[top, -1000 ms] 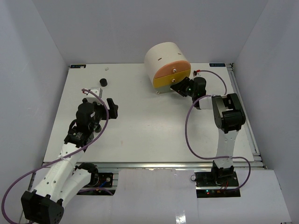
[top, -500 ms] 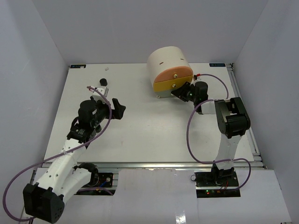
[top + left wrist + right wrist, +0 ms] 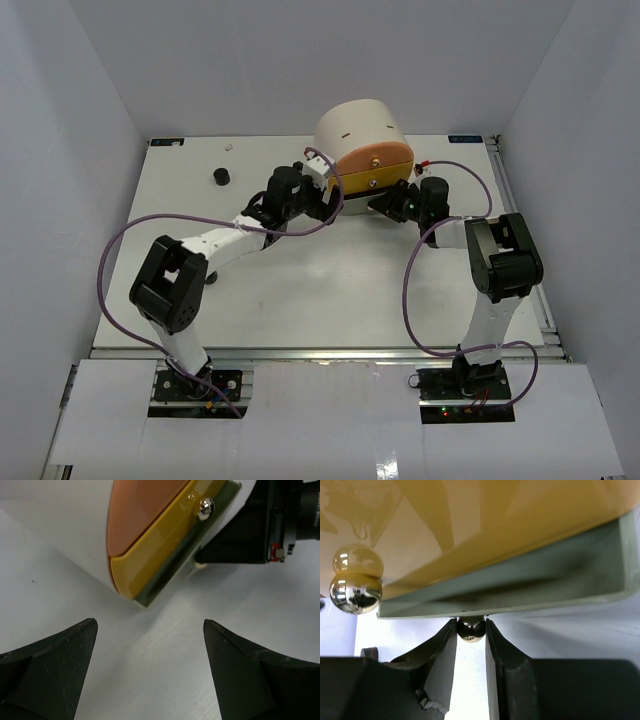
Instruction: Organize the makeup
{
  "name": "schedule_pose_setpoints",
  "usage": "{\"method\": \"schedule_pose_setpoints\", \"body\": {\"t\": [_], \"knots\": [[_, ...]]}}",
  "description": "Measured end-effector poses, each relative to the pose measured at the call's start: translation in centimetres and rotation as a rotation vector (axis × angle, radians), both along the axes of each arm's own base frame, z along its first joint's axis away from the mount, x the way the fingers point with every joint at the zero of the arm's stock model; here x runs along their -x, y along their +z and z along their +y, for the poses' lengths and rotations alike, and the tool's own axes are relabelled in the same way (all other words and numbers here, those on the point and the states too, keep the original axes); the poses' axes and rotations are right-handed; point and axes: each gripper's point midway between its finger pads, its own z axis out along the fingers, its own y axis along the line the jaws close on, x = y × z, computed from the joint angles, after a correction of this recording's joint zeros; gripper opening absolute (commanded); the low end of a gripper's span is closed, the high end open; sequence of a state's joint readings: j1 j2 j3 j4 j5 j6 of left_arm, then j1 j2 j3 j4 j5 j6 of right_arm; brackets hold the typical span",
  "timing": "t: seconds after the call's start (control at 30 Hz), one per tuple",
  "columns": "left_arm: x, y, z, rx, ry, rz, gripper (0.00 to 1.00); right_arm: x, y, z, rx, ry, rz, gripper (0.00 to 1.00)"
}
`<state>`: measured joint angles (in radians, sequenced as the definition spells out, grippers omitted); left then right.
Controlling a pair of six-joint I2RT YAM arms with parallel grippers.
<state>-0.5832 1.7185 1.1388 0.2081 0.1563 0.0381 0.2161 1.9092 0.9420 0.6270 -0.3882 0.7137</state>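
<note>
A small black jar [image 3: 220, 176] stands at the back left of the table, and a tiny pale item [image 3: 229, 147] lies near the back edge. Another small dark round item shows beside my left arm. My right gripper [image 3: 390, 205] is shut on the metal knob [image 3: 471, 629] of the grey bottom drawer [image 3: 520, 587] of the cream cylindrical box [image 3: 358, 130]. In the right wrist view its fingers [image 3: 442, 650] pinch the knob from both sides. My left gripper [image 3: 330, 195] is open and empty, just left of the box's front. In the left wrist view it faces the drawers' corner [image 3: 145, 587].
The box has an orange top drawer [image 3: 372, 158] and a yellow drawer [image 3: 165, 540] with a metal knob [image 3: 205, 508]. White walls close the table on three sides. Purple cables loop over the near half of the table.
</note>
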Motion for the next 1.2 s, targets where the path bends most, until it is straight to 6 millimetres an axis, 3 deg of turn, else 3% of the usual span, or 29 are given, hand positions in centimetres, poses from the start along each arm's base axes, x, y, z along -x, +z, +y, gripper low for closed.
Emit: {"method": "schedule_pose_setpoints", "body": {"t": [0.13, 0.5, 0.93, 1.1, 1.2], "knots": [[-2.6, 0.1, -1.1, -0.022, 0.029, -0.052, 0.98, 0.7, -0.1, -0.2, 0.001, 0.004, 0.005, 0.14], [-6.0, 2.7, -1.2, -0.013, 0.140, -0.138, 0.98, 2.4, 0.0, -1.2, 0.018, 0.016, 0.006, 0.14], [-6.7, 2.7, -0.8, -0.024, 0.189, -0.103, 0.98, 5.4, -0.2, -1.9, 0.035, 0.026, 0.021, 0.17], [-6.4, 2.5, -0.9, -0.014, 0.185, -0.082, 0.98, 6.0, -0.3, -2.1, 0.047, 0.034, 0.018, 0.36], [-5.5, 3.0, -1.1, 0.014, 0.163, -0.068, 0.98, 6.1, -0.3, -2.1, 0.052, 0.046, 0.016, 0.60]]}}
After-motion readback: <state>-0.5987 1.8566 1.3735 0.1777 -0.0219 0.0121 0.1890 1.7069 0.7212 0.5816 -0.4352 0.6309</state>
